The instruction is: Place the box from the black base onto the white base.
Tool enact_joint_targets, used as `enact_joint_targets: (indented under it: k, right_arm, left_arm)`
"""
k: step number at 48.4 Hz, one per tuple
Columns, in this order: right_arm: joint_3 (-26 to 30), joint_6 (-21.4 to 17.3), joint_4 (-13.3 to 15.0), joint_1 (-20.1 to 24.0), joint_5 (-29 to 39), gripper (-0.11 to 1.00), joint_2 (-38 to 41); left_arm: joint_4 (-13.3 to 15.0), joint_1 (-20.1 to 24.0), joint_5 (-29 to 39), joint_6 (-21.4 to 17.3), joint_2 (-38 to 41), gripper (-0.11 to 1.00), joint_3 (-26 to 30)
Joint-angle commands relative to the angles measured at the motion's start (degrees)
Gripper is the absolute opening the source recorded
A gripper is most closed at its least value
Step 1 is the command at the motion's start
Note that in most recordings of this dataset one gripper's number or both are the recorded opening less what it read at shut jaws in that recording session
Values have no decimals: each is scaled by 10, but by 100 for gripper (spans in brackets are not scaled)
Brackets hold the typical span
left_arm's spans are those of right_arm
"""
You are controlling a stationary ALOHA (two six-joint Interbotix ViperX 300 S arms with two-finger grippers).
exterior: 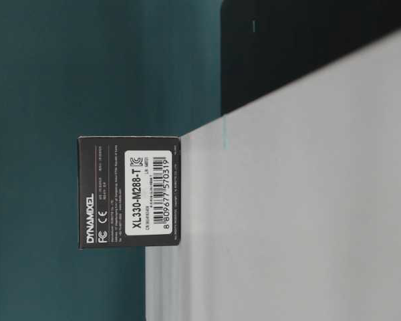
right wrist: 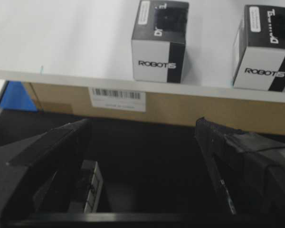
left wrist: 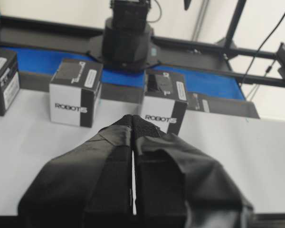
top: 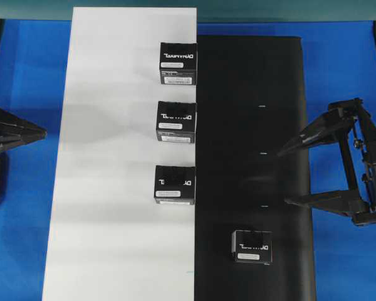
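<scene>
Overhead looks straight down; table-level view seemingly sideways

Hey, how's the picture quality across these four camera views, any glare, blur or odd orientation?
Overhead: white base nearly blown out, box lettering soft. Table-level: picture turned sideways, label sharp. Left wrist: shut left gripper blurred up close. Right wrist: black base very dark, open right gripper soft.

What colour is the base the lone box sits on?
Matte black: the box rests on the black base, clearest in the overhead view.
</scene>
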State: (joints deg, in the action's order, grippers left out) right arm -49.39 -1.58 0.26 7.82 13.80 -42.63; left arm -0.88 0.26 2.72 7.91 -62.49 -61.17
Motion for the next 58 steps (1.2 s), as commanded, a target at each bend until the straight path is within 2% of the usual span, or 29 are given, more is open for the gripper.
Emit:
enact_joint_targets:
  k: [1, 31, 58]
  right_arm:
    - [1, -2, 0, 1, -3, 97, -1]
    - [-30, -5, -2, 1, 3, 97, -34]
    - [-32, -6, -4, 1, 18, 97, -45]
  left_arm:
    - [-2, -1, -4, 0, 5, -3, 8]
    - [-2, -1, -3, 1, 6, -3, 9]
    - [-2, -3, -3, 1, 6, -3, 8]
